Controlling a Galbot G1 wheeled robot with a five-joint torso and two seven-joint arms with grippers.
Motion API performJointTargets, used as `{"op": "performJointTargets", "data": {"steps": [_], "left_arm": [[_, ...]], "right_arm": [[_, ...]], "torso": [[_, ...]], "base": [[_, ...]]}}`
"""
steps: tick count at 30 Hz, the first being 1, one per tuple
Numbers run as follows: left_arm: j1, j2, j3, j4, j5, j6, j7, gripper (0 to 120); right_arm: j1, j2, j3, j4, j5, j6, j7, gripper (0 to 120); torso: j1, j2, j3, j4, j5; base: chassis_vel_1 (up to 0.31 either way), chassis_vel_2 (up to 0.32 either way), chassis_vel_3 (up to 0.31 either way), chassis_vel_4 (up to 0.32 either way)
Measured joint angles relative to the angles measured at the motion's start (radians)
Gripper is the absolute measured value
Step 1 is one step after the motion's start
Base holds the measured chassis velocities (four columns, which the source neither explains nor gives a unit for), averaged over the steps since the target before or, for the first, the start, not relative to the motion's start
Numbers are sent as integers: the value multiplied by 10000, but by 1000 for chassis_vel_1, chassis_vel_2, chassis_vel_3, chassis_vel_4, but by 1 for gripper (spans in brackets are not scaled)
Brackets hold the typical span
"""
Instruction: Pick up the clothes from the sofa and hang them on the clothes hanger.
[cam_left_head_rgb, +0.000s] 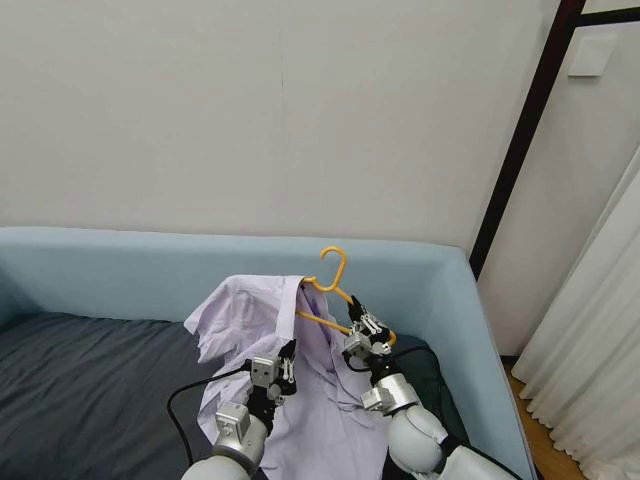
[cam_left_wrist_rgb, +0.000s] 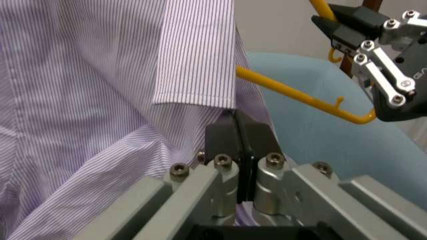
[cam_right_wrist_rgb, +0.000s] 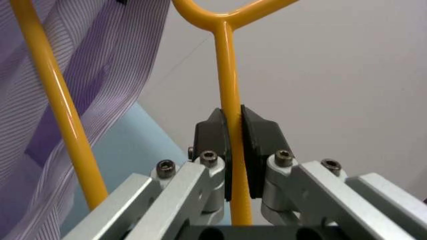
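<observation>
**Two robot hands hold a striped shirt and a yellow hanger above a blue sofa**

The shirt (cam_left_head_rgb: 258, 318), pale lilac with fine stripes, is held up in the air in front of the backrest of a light blue sofa (cam_left_head_rgb: 100, 260). Its upper part is draped over one arm of a yellow hanger (cam_right_wrist_rgb: 227, 65). The rest falls in loose folds between the robot's two arms. The hanger's hook rises to just below the top edge of the backrest, with a plain white wall (cam_left_head_rgb: 250, 120) above.

The right hand (cam_left_head_rgb: 368, 335) is at the hanger's bare side, beside the shirt. From its wrist camera, the two dark fingers (cam_right_wrist_rgb: 257, 135) are clamped narrowly on the hanger's straight yellow stem, just under the point where the stem splits. Striped cloth hangs beside the hanger's other bar.

The left hand (cam_left_head_rgb: 286, 364) sits lower, against the front of the shirt. In its wrist view the fingers (cam_left_wrist_rgb: 220, 137) are pressed together, with a fold of fabric pinched at their tips, just beneath the edge of a cuff. Past them, a yellow hanger bar emerges from under the cloth towards the right hand.

Under the shirt lies the sofa's dark grey seat cushion (cam_left_head_rgb: 80, 380). A black cable (cam_left_head_rgb: 185, 400) loops beside the left arm. A white curtain (cam_left_head_rgb: 600, 350) hangs at the far right of the room.
</observation>
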Motion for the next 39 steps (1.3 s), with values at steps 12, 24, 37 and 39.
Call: {"op": "performJointTargets", "data": {"steps": [12, 24, 37, 39], "left_arm": [[-351, -560, 373, 385, 144, -687, 72, 0], [-456, -898, 534, 960, 468, -1488, 41, 5], [418, 845, -817, 1190, 879, -3596, 606, 54], [409, 1821, -890, 1153, 230, -3942, 1014, 64]], "right_arm": [[-117, 122, 49, 37, -273, 118, -69, 4], [-137, 142, 319, 54, -263, 425, -122, 4], [-431, 148, 1081, -134, -1198, 1235, -236, 4], [-915, 152, 1634, -94, -1423, 1333, -232, 4]], "torso": [[0, 0, 0, 0, 0], [0, 0, 0, 0, 0], [0, 0, 0, 12, -4], [0, 0, 0, 1, -3]], "base": [[0, 0, 0, 0], [0, 0, 0, 0], [0, 0, 0, 0], [0, 0, 0, 0]]}}
